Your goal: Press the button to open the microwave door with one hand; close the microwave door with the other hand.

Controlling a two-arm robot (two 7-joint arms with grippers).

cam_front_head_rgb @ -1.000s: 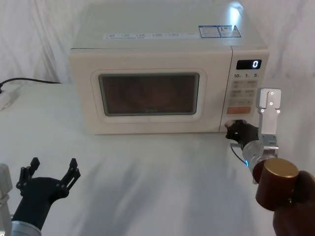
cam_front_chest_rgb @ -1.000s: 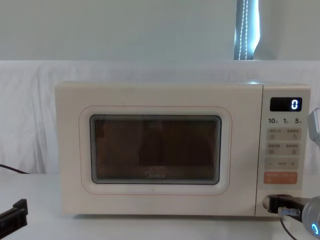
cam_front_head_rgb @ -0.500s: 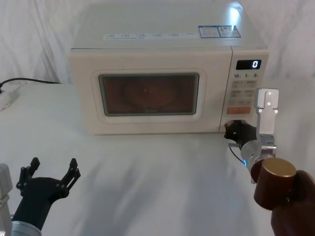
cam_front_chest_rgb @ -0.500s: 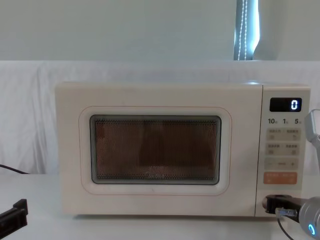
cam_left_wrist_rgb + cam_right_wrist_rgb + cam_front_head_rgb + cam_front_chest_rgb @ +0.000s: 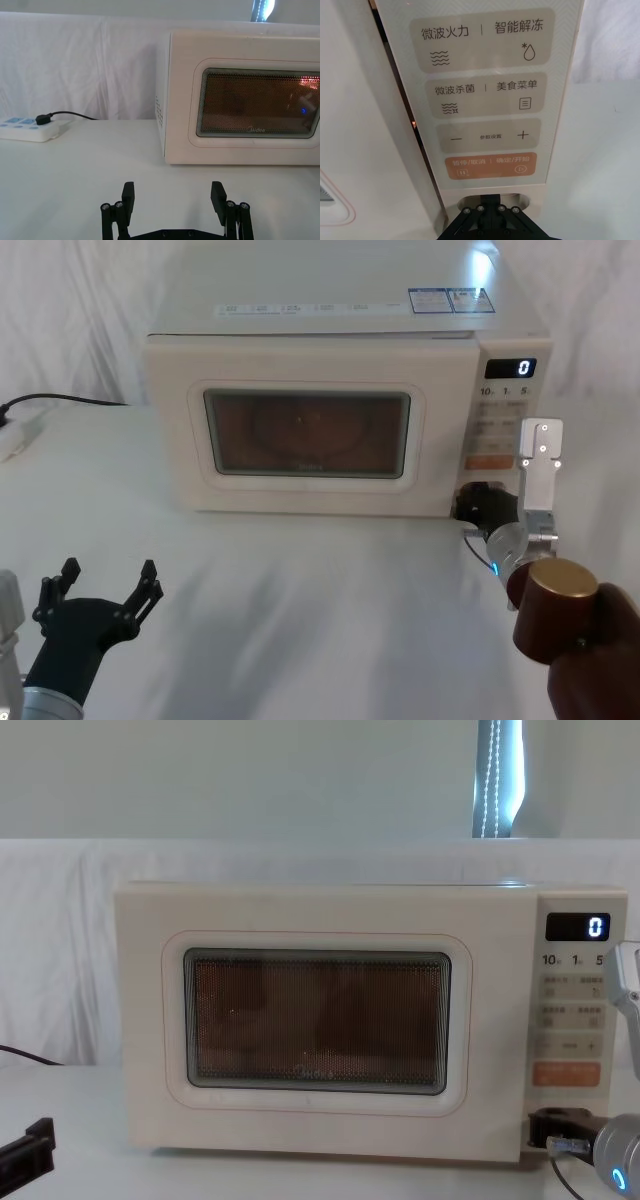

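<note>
Left gripper [image 5: 105, 590] parked at near left corner of desk [image 5: 300, 600], jaws spread, nothing in them. My right gripper [image 5: 478, 504] pushed against button [image 5: 492, 200] at bottom of control panel; can't tell its jaws. One microwave [image 5: 330, 310] toward far edge, microwave door [image 5: 300, 430] popped slightly ajar.

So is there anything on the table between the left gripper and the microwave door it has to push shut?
Nothing visible. The left gripper hangs low over the table, fingers spread, and the stretch up to the microwave door is bare. The door has popped slightly ajar at its panel-side edge. The right gripper is at the button, off to the side.
</note>
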